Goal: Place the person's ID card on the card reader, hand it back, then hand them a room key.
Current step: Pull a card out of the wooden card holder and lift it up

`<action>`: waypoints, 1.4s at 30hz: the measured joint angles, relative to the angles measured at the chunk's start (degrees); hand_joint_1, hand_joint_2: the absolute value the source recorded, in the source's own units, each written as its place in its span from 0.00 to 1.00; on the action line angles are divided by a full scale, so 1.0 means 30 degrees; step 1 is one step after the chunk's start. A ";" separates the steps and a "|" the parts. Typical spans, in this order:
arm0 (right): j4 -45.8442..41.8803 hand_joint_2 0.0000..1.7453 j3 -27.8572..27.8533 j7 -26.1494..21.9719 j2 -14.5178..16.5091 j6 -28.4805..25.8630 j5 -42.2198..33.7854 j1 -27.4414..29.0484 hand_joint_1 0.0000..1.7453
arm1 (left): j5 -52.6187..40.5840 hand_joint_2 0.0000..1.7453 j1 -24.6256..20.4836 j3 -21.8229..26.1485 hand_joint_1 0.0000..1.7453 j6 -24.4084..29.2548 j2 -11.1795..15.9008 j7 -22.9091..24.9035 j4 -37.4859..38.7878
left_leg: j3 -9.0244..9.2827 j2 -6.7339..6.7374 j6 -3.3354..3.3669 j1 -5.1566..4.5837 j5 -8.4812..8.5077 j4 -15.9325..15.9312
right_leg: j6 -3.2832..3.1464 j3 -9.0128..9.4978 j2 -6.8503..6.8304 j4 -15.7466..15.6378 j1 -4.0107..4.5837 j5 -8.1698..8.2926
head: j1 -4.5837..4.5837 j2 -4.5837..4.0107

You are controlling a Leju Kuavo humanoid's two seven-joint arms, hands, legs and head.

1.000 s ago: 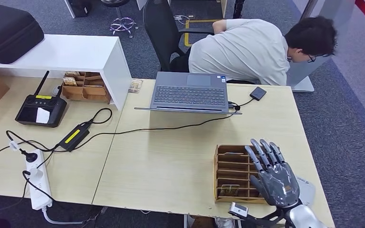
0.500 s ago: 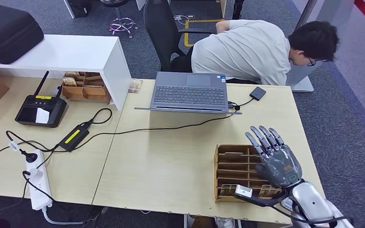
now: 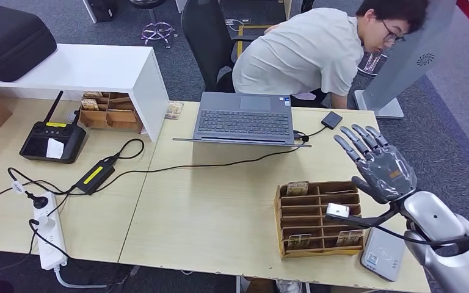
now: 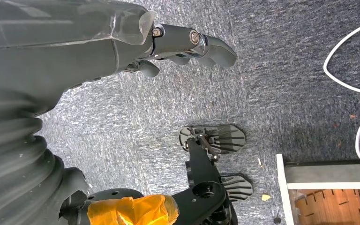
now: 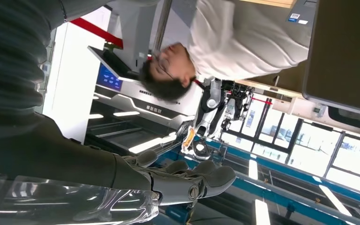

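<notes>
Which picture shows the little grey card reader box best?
The head view. The card reader lies flat at the table's near right corner, beside the wooden slotted tray, below the raised right robot hand. The left wrist view looks down at carpet, and the right wrist view looks toward the person instead.

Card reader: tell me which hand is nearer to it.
Right. The right hand is raised above the table, just beyond the card reader; the left hand hangs over the carpet.
</notes>
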 joint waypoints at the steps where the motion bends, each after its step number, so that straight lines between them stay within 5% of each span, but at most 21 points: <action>1: 0.0016 1.00 0.0046 0.0004 -0.0022 0.0002 0.0000 -0.0039 0.00 | 0.0000 1.00 0.0007 0.0000 0.00 0.0000 0.0000 0.0000 0.0000 | 0.0000 0.0000 0.0000 0.0000 0.0000 0.0000 | 0.0000 0.0000 0.0000 0.0000 0.0000 0.0000 | 0.0000 0.0000; 27: -0.0135 1.00 0.0391 0.1270 -0.0570 -0.1259 0.0530 0.0298 0.00 | 0.0129 1.00 0.0265 0.0000 0.00 0.0100 0.0005 -0.0146 0.0000 | 0.0004 -0.0005 0.0001 -0.0001 0.0000 0.0003 | 0.0001 -0.0001 -0.0004 -0.0003 -0.0001 0.0000 | 0.0000 0.0000; 33: -0.2513 1.00 -0.0698 0.3000 -0.1445 -0.3423 0.2561 0.3326 0.00 | 0.0393 1.00 0.0614 0.0005 0.00 0.0306 0.0015 -0.0479 0.0000 | -0.0012 -0.0053 0.0016 -0.0001 -0.0020 0.0003 | 0.0022 -0.0002 -0.0052 -0.0010 -0.0002 -0.0034 | 0.0000 0.0000; 42: -0.5893 1.00 -0.2647 0.3158 -0.2980 -0.1681 0.2297 0.7041 0.00 | 0.0517 1.00 0.1009 0.0064 0.00 0.0284 0.0173 -0.0763 0.0000 | -0.0017 -0.0024 0.0029 -0.0004 -0.0045 0.0002 | 0.0031 -0.0005 -0.0036 -0.0010 -0.0005 -0.0046 | 0.0000 0.0000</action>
